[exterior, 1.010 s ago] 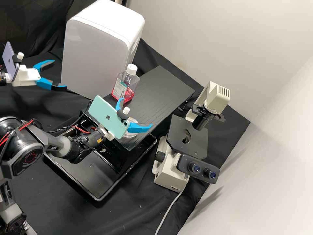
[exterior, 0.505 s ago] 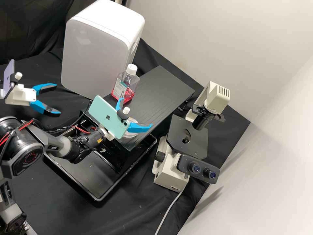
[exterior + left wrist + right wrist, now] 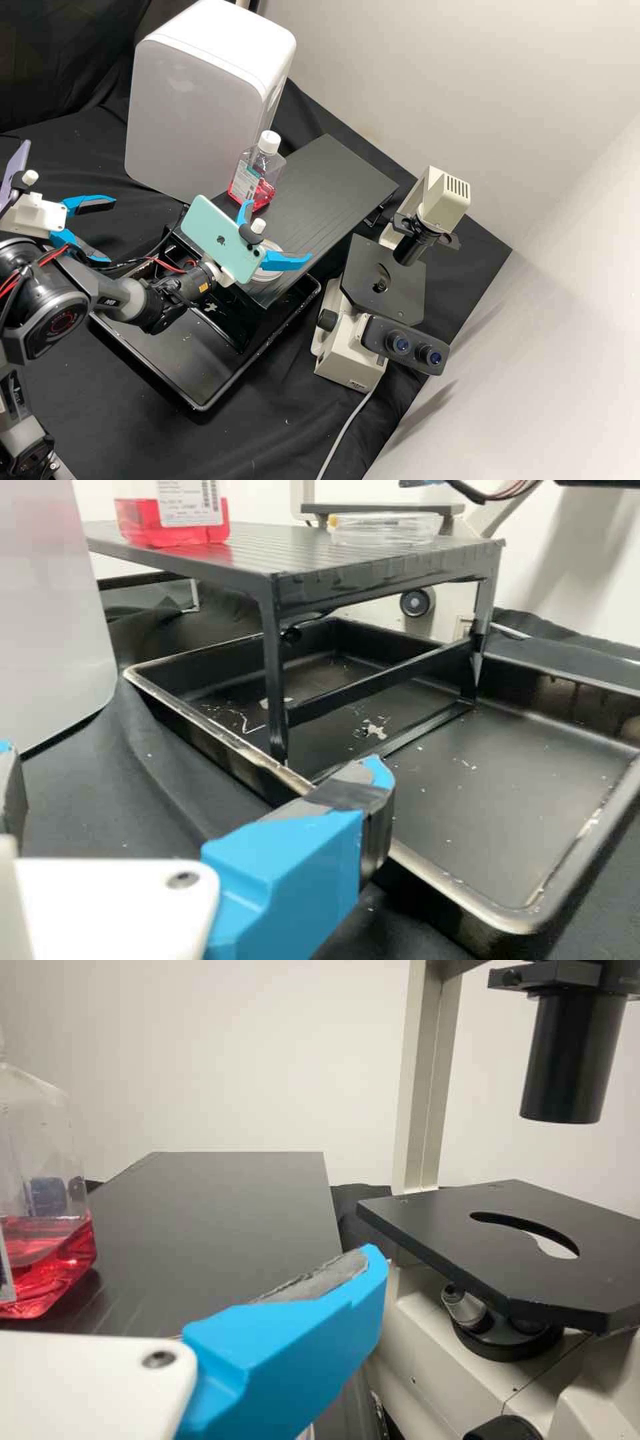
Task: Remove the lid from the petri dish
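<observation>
Right gripper (image 3: 279, 231) over black shelf (image 3: 333, 180)

Two hands (image 3: 90, 227) (image 3: 273, 237), one petri dish (image 3: 385, 527), one bottle (image 3: 257, 175), one microscope (image 3: 387, 293).

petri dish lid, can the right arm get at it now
Likely yes: the right end effector hangs open over the petri dish lid on the raised shelf, nothing between them.

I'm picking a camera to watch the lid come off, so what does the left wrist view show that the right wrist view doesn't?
Left wrist view: the clear petri dish on the raised platform, and the black tray beneath. Right wrist view: the microscope stage and the dark lens barrel above it. Both: the platform and the red-liquid bottle.
</observation>
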Tool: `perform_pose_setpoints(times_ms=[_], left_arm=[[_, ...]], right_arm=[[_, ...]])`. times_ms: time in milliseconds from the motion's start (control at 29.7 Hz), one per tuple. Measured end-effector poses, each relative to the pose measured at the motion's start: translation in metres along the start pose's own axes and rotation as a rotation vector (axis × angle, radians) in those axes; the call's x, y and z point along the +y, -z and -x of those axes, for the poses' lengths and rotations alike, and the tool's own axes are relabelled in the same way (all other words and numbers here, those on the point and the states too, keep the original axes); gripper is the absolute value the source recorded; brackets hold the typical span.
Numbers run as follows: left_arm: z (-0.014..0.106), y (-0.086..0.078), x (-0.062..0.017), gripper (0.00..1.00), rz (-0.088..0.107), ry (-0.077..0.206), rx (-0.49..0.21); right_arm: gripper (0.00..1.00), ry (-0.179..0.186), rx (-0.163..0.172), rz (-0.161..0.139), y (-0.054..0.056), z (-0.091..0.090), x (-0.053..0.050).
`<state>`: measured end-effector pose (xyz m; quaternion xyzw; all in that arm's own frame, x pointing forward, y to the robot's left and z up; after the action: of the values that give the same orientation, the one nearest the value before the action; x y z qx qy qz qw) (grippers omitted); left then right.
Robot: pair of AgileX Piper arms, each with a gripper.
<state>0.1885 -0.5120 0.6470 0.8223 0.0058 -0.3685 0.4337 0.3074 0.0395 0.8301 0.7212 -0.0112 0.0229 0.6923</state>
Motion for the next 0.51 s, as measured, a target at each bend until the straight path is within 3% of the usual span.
perform_pose_setpoints(times_ms=[168, 505], left_arm=[[0.007, -0.001, -0.0036, 1.00, -0.005, 0.021, -0.012], [0.013, -0.006, -0.0042, 1.00, -0.011, 0.026, -0.036]], right_arm=[[1.00, 0.000, 0.000, 0.000, 0.000, 0.000, 0.000], [1.00, 0.000, 0.000, 0.000, 0.000, 0.000, 0.000]])
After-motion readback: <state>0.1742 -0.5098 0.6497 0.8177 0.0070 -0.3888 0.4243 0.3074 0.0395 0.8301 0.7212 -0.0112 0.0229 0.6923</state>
